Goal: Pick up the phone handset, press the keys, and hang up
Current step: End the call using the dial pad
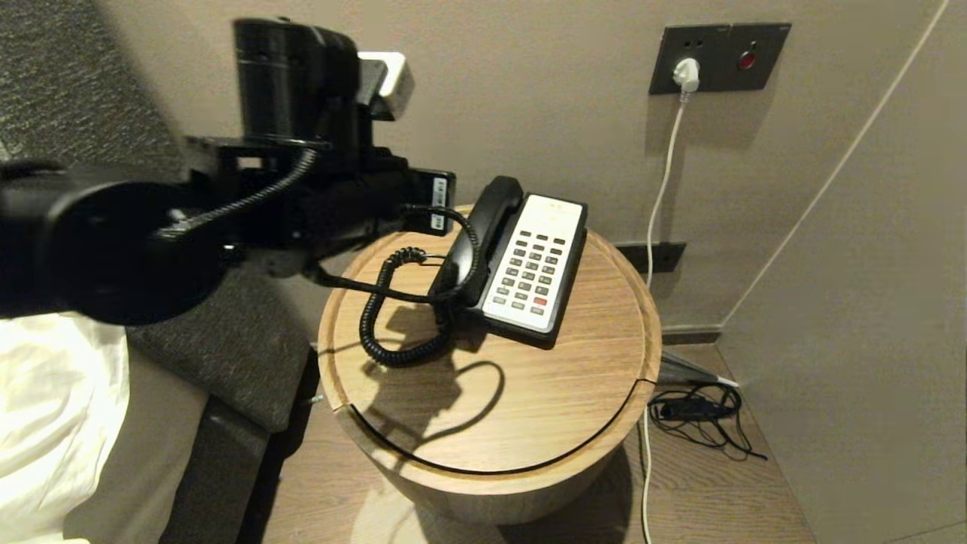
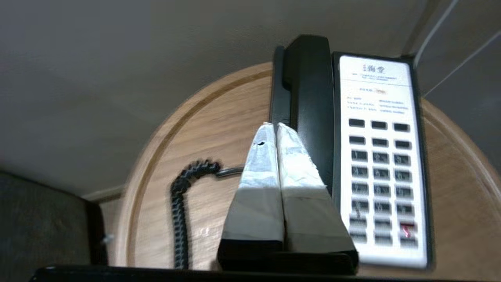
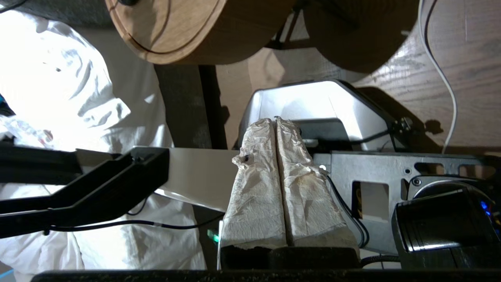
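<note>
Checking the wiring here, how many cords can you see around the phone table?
3, perhaps more hidden. The black coiled cord runs from the handset across the round table. A white cable hangs from the wall plug. A black cable bundle lies on the floor beside the table.

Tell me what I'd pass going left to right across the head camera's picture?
White bedding → robot's left arm → coiled cord → black handset → keypad → white wall plug.

Black handset [image 1: 483, 227] rests cradled on the phone [image 1: 532, 264] (white-faced).
</note>
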Tool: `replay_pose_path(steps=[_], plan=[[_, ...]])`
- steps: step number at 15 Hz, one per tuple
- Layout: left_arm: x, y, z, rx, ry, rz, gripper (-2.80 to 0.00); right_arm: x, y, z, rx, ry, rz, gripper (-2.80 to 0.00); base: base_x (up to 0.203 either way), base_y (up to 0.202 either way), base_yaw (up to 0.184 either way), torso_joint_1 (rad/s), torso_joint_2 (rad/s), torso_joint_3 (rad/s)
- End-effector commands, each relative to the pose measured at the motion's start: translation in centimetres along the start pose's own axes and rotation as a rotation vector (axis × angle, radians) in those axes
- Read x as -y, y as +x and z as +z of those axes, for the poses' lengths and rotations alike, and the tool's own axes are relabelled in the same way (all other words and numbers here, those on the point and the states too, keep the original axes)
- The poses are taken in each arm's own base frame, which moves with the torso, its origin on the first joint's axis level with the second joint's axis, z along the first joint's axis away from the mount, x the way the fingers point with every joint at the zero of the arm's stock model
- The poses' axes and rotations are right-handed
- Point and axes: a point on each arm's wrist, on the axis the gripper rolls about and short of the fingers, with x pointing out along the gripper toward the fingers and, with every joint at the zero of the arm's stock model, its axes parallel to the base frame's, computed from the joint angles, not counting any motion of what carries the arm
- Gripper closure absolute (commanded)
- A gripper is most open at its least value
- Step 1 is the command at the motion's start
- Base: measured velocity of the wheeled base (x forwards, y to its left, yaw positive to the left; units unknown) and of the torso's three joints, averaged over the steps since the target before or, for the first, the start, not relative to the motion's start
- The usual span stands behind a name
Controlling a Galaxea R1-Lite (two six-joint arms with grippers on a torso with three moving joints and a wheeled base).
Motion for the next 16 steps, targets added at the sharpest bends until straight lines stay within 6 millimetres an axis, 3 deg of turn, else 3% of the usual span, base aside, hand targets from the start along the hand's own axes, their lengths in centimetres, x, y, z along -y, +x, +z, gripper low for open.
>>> replay_pose_path(steps=[1, 4, 7, 9, 12, 16], plan=[[-2.0, -6.3, 2.1, 0.099, -0.038, -0.005, 0.00, -0.5, 1.0, 0.8, -0.036, 0.005, -0.026, 0.00, 0.000, 0.000, 0.000, 0.000, 0.00, 0.000], [-4.4, -13.2, 1.1, 0.136, -0.068, -0.028, 0.00, -2.8, 2.6, 4.2, -0.066, -0.018, -0.048, 0.00, 0.000, 0.000, 0.000, 0.000, 0.00, 0.000], [-6.2, -17.0, -1.4, 0.108, -0.170, -0.040, 0.00, -6.0, 6.2, 9.0, -0.127, -0.092, -0.093, 0.00, 0.000, 0.000, 0.000, 0.000, 0.00, 0.000], [-6.9, -18.0, -2.1, 0.072, -0.240, -0.065, 0.00, -8.1, 9.6, 12.1, -0.168, -0.149, -0.140, 0.00, 0.000, 0.000, 0.000, 0.000, 0.00, 0.000], [-6.9, -18.1, -3.4, 0.041, -0.233, -0.064, 0.00, -11.1, 16.0, 14.6, -0.240, -0.229, -0.180, 0.00, 0.000, 0.000, 0.000, 0.000, 0.00, 0.000], [-6.8, -17.5, -5.1, -0.025, -0.280, -0.080, 0.00, -15.1, 25.1, 12.5, -0.316, -0.379, -0.226, 0.00, 0.000, 0.000, 0.000, 0.000, 0.00, 0.000]])
